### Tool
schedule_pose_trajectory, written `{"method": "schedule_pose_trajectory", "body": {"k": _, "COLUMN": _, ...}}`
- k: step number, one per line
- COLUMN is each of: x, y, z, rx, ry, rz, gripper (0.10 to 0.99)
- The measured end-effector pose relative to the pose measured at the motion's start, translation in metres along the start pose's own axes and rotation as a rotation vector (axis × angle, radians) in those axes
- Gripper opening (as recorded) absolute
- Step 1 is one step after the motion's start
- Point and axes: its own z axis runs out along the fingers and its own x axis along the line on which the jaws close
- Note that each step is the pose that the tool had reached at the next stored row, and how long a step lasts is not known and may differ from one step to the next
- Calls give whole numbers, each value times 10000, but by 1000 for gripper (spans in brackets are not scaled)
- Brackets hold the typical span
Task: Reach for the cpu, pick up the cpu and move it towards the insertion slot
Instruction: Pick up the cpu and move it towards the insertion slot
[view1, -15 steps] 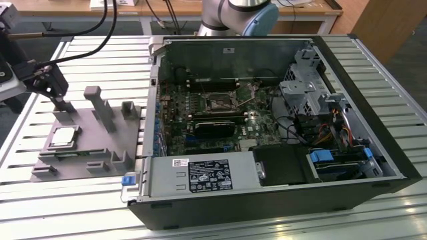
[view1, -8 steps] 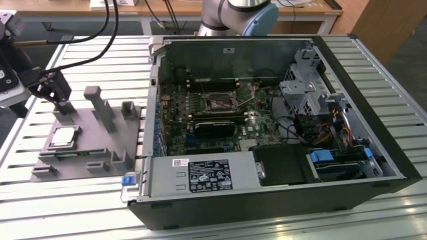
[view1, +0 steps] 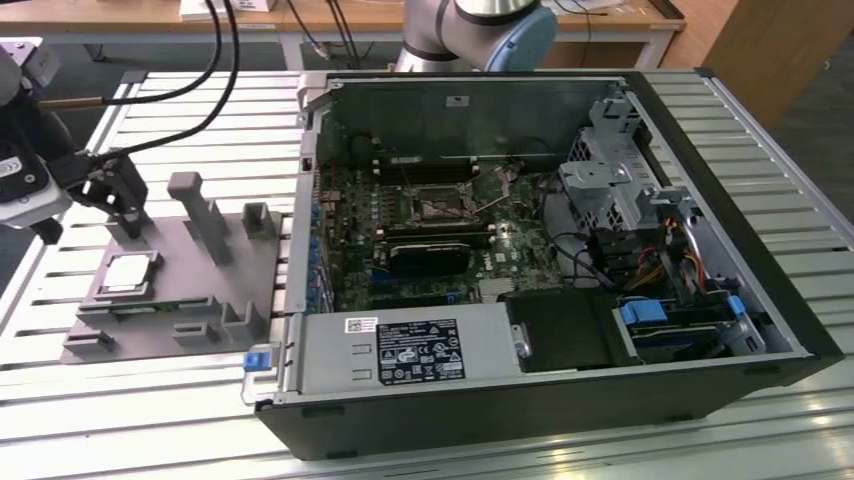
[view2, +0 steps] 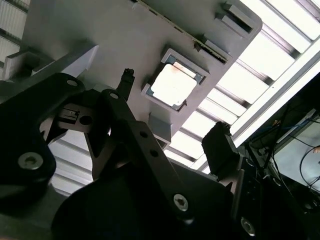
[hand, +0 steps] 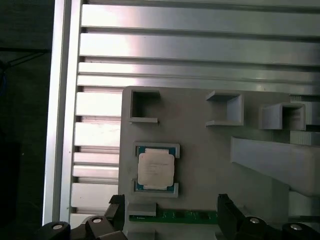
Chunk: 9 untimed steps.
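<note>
The cpu (view1: 127, 272) (view2: 174, 85) (hand: 156, 169), a small square chip with a silvery top, lies flat in a framed recess of the grey holder plate (view1: 247, 285) at the exterior view's left. My gripper (view1: 120, 212) (view2: 172, 112) (hand: 171, 210) hangs open above the plate, a little beyond the cpu and apart from it, with nothing between its dark fingers (hand: 225, 207). The insertion slot (view1: 438, 205), a dark square socket with a metal frame, sits on the green board inside the open computer case (view1: 747, 300).
Upright grey blocks (view1: 200, 215) rise from the holder plate close to my gripper. A green strip (hand: 172, 216) lies in the plate beside the cpu. The case's side wall (view1: 310, 200) stands between plate and socket. A drive cage (view1: 607, 190) and black cables (view1: 220, 70) are nearby.
</note>
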Motion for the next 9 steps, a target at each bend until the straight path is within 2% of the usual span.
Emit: {"method": "schedule_pose_trajectory", "body": {"k": 9, "x": 26, "y": -7, "z": 163, "rx": -16, "ry": 2, "rz": -39, "gripper": 824}}
